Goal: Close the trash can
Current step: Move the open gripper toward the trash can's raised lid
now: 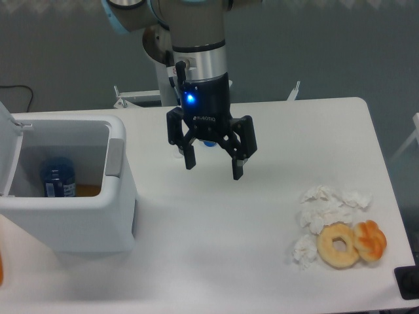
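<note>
The white boxy trash can (72, 216) stands at the left of the table with its top open. Its flat white lid (8, 150) stands raised at the far left edge of the view. A grey latch tab (114, 157) sits on the can's right rim. Inside lie a blue can (57, 178) and something orange. My black gripper (214, 167) hangs open and empty above the table middle, to the right of the trash can and apart from it.
Crumpled white tissues (327, 209), a plain doughnut (338, 245) and an orange pastry (370, 240) lie at the right front of the table. A black object (408, 282) sits at the right front corner.
</note>
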`<state>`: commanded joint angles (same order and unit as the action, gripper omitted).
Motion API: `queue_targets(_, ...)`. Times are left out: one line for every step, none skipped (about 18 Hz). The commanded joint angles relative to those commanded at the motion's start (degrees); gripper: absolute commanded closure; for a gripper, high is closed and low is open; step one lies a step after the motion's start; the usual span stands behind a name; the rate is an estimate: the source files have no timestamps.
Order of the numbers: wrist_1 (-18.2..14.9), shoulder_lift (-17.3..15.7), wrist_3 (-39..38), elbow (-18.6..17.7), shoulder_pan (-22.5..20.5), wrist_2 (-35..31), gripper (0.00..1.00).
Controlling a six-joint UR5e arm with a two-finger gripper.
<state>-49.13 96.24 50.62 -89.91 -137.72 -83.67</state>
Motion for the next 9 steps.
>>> queue_targets(0.00,0.00,0.09,0.00,0.00,-0.17,0.00)
queue_targets(0.00,0.09,0.18,0.00,0.09,-0.26,0.00)
queue_targets(0.09,0.09,0.09,0.00,0.09,0.00,0.00)
queue_targets(0.09,0.09,0.09,0.00,0.17,0.18,0.00)
queue_targets(0.26,0.09,-0.09,0.35,0.17,0.44,0.00)
queue_targets(0.26,0.09,-0.52,0.79,0.09,0.53,0.00)
queue_targets(0.26,0.09,-0.96,0.79,0.00,0.62,0.00)
queue_targets(0.26,0.09,-1.49,0.79,0.00,1.40,0.00)
queue_targets(0.26,0.09,-1.75,0.79,0.00,2.89,0.00)
